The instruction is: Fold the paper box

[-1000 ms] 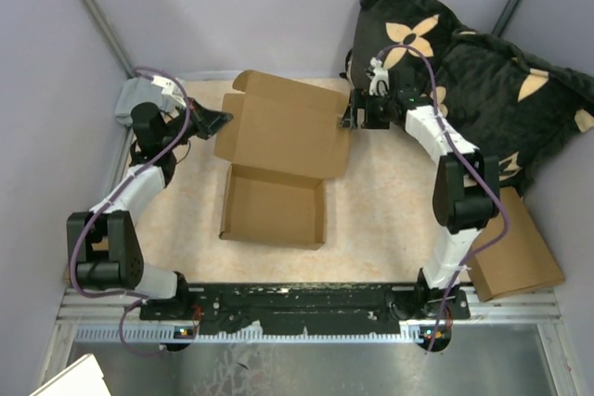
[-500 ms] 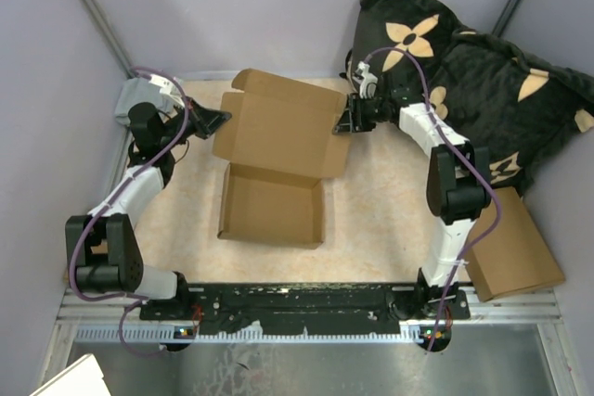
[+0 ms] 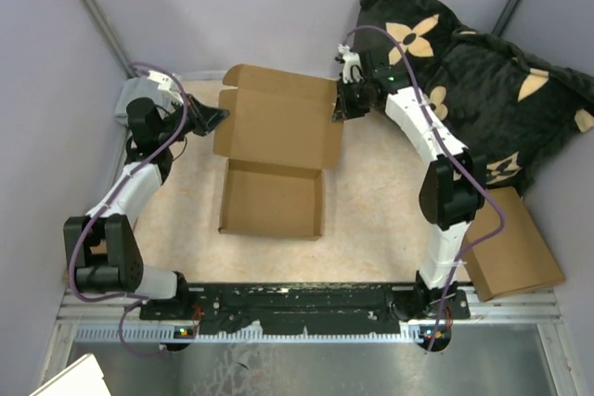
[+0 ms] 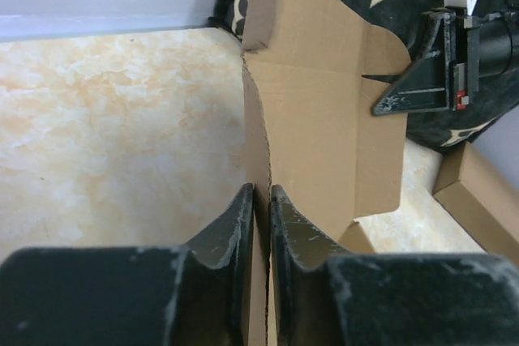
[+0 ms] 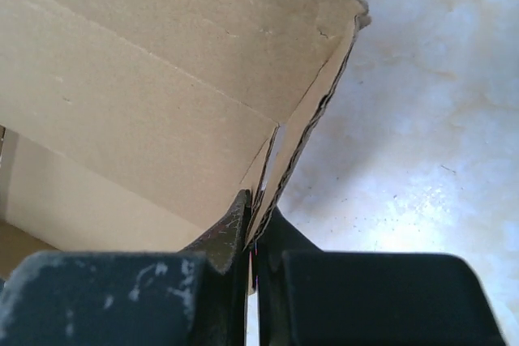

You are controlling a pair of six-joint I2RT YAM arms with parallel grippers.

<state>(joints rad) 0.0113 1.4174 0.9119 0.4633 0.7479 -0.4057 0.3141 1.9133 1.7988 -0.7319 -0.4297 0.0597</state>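
Observation:
The paper box sits mid-table as a shallow brown tray with its lid raised behind it. My left gripper is at the lid's left edge. In the left wrist view its fingers straddle that cardboard edge with a thin dark gap beside it, so it is slightly open. My right gripper is at the lid's right edge. In the right wrist view it is shut on a doubled cardboard edge of the box.
A black cushion with beige flowers fills the back right corner, just behind the right arm. Another brown box lies at the right table edge. A grey bundle sits by the left arm. Walls close in on three sides.
The right gripper has closed on the lid's right edge and shifted left and back, and the lid has moved with it. The left jaws have loosened slightly on the left edge.

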